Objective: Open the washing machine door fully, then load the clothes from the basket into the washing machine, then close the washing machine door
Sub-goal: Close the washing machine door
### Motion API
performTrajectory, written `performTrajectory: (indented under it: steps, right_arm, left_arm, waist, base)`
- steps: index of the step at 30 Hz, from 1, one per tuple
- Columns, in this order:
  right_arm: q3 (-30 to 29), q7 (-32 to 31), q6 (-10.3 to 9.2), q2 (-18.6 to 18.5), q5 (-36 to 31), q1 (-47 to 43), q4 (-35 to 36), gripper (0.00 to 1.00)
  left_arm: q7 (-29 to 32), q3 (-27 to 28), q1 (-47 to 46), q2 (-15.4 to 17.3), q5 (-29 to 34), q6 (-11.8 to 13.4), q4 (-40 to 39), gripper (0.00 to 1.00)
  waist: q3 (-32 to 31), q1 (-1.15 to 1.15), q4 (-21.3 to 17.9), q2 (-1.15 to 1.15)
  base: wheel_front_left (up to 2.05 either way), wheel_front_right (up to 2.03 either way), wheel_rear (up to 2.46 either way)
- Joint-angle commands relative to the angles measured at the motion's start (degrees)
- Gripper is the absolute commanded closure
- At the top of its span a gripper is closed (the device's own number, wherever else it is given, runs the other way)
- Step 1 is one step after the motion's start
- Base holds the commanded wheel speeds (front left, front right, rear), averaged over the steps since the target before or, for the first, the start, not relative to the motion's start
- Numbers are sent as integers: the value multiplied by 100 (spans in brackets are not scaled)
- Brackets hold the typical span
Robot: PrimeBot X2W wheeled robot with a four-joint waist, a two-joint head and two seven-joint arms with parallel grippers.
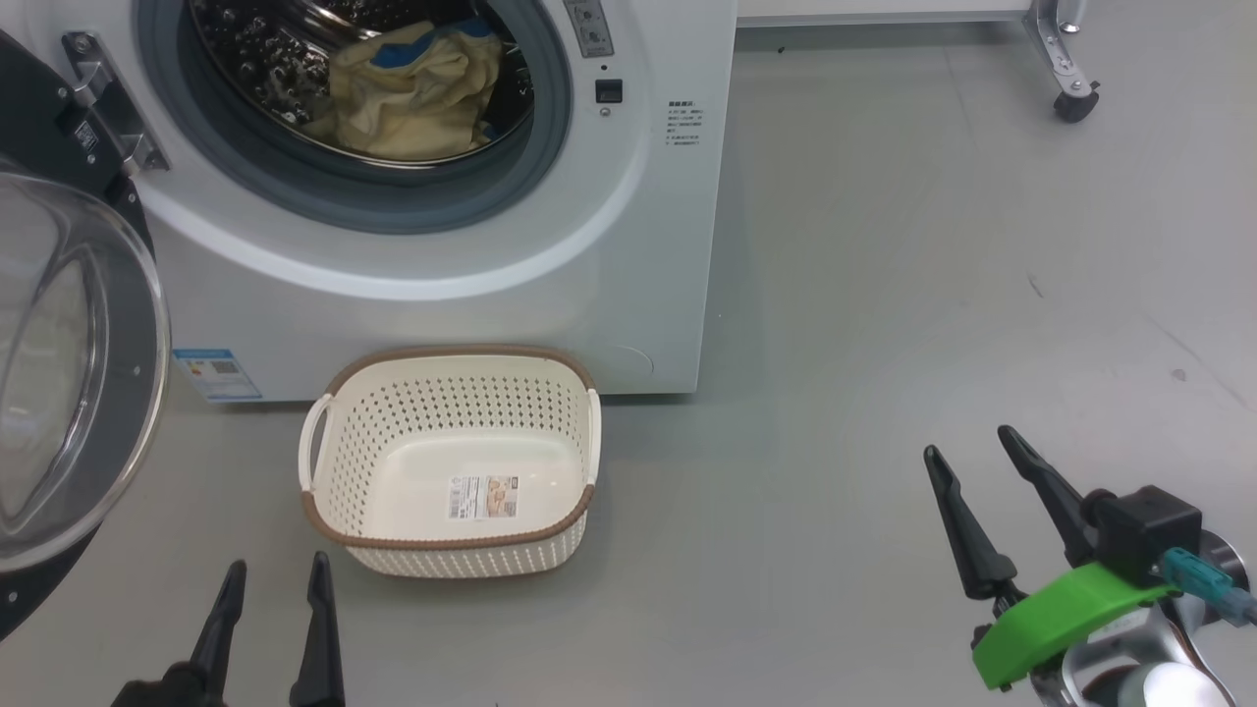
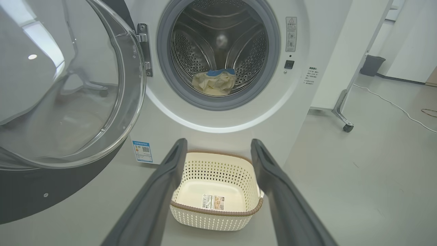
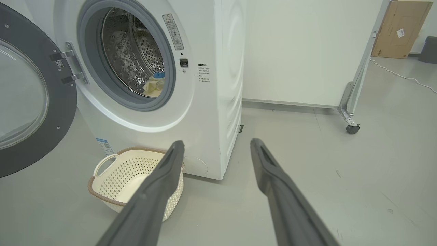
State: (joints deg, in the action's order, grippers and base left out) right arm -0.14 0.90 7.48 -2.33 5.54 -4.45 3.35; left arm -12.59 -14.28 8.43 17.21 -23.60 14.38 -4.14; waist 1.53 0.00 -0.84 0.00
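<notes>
The left gripper (image 1: 278,562) has its two dark fingers apart with nothing between them. It hovers well back from the basket (image 1: 457,351) and higher up, with the basket ahead of it. The right gripper (image 1: 967,440) is spread in the same way and also holds nothing, but it is well apart from the basket, on its right side. The basket itself is empty. Close behind the basket stands the washing machine (image 1: 442,314); whether the two touch I cannot tell. The clothes (image 1: 412,98) lie above and behind the basket, inside the drum (image 1: 265,59), as a yellow heap with some blue on it. So the loading looks finished, I think, and what remains is to close the washing machine door (image 1: 88,373).

This door is to the left of the basket, swung out wide on its hinge (image 1: 108,98). Its glass bowl bulges toward the basket's side, and its free edge points toward the robot. From the left gripper the door lies near, to the left and a little ahead. From the right gripper it is far, with the basket between them. I judge that the left arm is the one for this move. It would need to get to the door's outer face, the one turned away from the basket, and push it rightward in an arc toward the drum. Whether the door's low edge passes clear above the basket, I cannot tell for sure.
</notes>
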Motion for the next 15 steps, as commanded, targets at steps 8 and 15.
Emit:
performTrajectory:
  steps: [8,15]
  right_arm:
    - [83,27,1,-54,57,160,153,0]
    - [72,40,1,-54,65,165,138,0]
  left_arm:
    - [-54,210,-227,180,25,644,-201,0]
    - [-63,206,-245,195,1,635,-193,0]
  waist:
    - [8,0,38,0]
    - [28,0,48,0]
  base:
    - [-48,48,0]
    - [0,0,0]
